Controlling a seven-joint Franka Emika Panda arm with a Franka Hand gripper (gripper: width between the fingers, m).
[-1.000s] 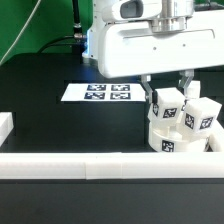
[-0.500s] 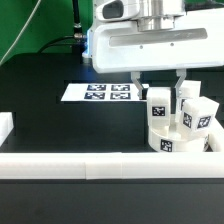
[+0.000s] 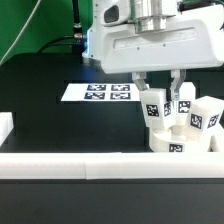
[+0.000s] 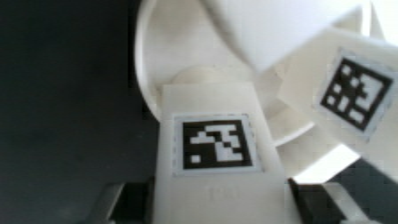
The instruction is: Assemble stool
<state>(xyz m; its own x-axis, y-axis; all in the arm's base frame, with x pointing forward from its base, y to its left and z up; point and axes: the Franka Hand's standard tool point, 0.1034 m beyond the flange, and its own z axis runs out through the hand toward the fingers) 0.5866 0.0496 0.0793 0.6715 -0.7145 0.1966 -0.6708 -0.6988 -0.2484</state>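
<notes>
White plastic rail (image 3: 100, 164) runs across the lower frame, nearest the camera. Just behind it, at lower right, the seat (image 3: 180, 142) lies flat on the black counter (image 3: 50, 125) with legs standing up from it, so the stool looks well along. One leg (image 3: 207, 114) at far right seems already seated; whether a third is in place I cannot tell. The pincer (image 3: 163, 98) is closed on another leg (image 3: 153, 107), its fingers (image 3: 181, 92) flanking the block right over the seat. This leg seems still to need fastening. The wrist view shows the tagged leg (image 4: 217, 140) between the fingertips. Farther back, upper left of the seat, lies the marker board (image 3: 97, 92).
</notes>
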